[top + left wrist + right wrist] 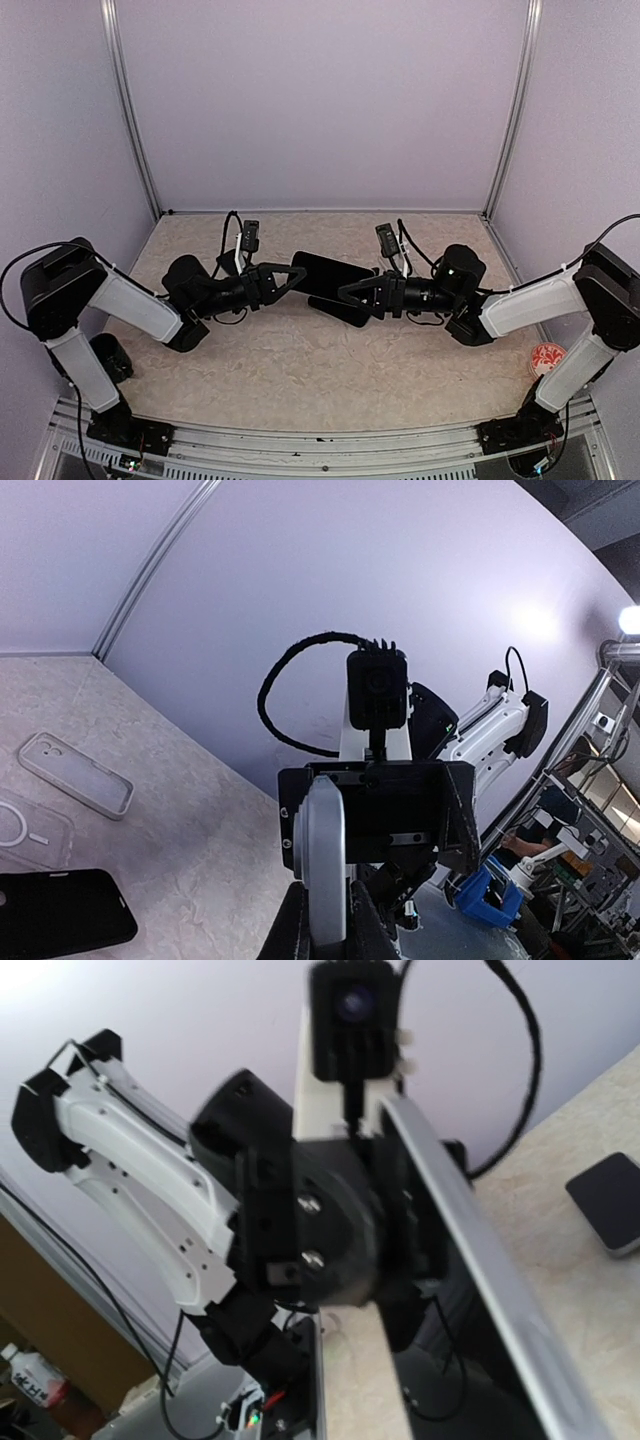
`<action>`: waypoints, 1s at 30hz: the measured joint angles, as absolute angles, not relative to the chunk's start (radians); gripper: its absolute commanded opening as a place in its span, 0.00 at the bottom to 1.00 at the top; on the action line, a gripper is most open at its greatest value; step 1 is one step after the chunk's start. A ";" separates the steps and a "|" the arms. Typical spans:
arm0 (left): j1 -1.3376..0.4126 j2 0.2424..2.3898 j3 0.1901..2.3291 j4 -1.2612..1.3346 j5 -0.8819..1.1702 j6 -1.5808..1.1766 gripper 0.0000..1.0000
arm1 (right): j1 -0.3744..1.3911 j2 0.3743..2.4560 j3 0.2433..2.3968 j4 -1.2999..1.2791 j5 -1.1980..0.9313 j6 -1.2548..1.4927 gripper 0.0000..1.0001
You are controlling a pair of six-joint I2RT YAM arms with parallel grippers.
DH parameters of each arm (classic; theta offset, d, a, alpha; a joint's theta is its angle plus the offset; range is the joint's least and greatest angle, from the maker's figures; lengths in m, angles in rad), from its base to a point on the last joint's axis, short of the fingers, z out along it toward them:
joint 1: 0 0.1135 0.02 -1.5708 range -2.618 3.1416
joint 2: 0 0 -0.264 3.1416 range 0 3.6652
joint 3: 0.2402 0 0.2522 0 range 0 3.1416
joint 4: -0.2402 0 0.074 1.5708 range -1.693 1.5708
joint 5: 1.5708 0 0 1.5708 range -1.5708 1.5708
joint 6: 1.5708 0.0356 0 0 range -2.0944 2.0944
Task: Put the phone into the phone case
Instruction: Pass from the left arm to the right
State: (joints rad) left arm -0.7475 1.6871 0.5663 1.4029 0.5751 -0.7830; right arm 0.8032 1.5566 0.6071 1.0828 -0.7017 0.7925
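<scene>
Clenching the phone point(325, 852) edge-on in the left tool point(297, 276), with phone case point(28, 830) flat on tabletop point(180, 810); cannot tell right tool's point(347, 291) grip

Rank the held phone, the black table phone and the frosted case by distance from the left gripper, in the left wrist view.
1. Held phone, between the left gripper fingers.
2. Black table phone, lower left.
3. Frosted case, upper left, farther back.
</scene>
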 measured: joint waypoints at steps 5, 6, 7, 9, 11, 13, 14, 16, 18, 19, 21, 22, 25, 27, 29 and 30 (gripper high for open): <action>-0.759 1.720 0.569 1.435 0.566 -0.790 0.00 | 0.805 1.562 0.607 1.115 -0.699 0.821 0.80; -0.762 1.720 0.569 1.436 0.563 -0.790 0.00 | 0.805 1.562 0.607 1.118 -0.698 0.825 0.79; -0.765 1.720 0.569 1.437 0.559 -0.789 0.00 | 0.805 1.562 0.608 1.120 -0.697 0.826 0.77; -0.767 1.720 0.569 1.440 0.551 -0.788 0.00 | 0.805 1.562 0.610 1.120 -0.694 0.829 0.72; -0.770 1.720 0.568 1.444 0.543 -0.787 0.00 | 0.805 1.562 0.611 1.120 -0.691 0.830 0.68; -0.772 1.720 0.567 1.450 0.539 -0.785 0.00 | 0.805 1.563 0.611 1.120 -0.690 0.830 0.62; -0.773 1.720 0.567 1.451 0.537 -0.785 0.00 | 0.805 1.565 0.611 1.121 -0.690 0.828 0.60; -0.774 1.720 0.564 1.452 0.535 -0.785 0.00 | 0.805 1.571 0.611 1.121 -0.687 0.827 0.50; -0.775 1.720 0.561 1.455 0.534 -0.785 0.00 | 0.805 1.575 0.611 1.120 -0.684 0.820 0.43; -0.775 1.720 0.560 1.459 0.535 -0.786 0.00 | 0.805 1.577 0.611 1.120 -0.682 0.818 0.39; -0.776 1.720 0.559 1.467 0.538 -0.789 0.00 | 0.805 1.578 0.611 1.119 -0.678 0.809 0.34; -0.776 1.720 0.559 1.469 0.539 -0.789 0.00 | 0.805 1.578 0.611 1.119 -0.677 0.805 0.30; -0.776 1.720 0.556 1.481 0.545 -0.799 0.00 | 0.805 1.578 0.610 1.118 -0.676 0.793 0.16; -0.776 1.720 0.553 1.493 0.550 -0.807 0.04 | 0.804 1.578 0.610 1.113 -0.673 0.787 0.08; -0.776 1.720 0.549 1.503 0.554 -0.813 0.09 | 0.803 1.578 0.610 1.108 -0.673 0.784 0.01; -0.776 1.720 0.548 1.505 0.555 -0.815 0.13 | 0.803 1.578 0.610 1.106 -0.677 0.781 0.00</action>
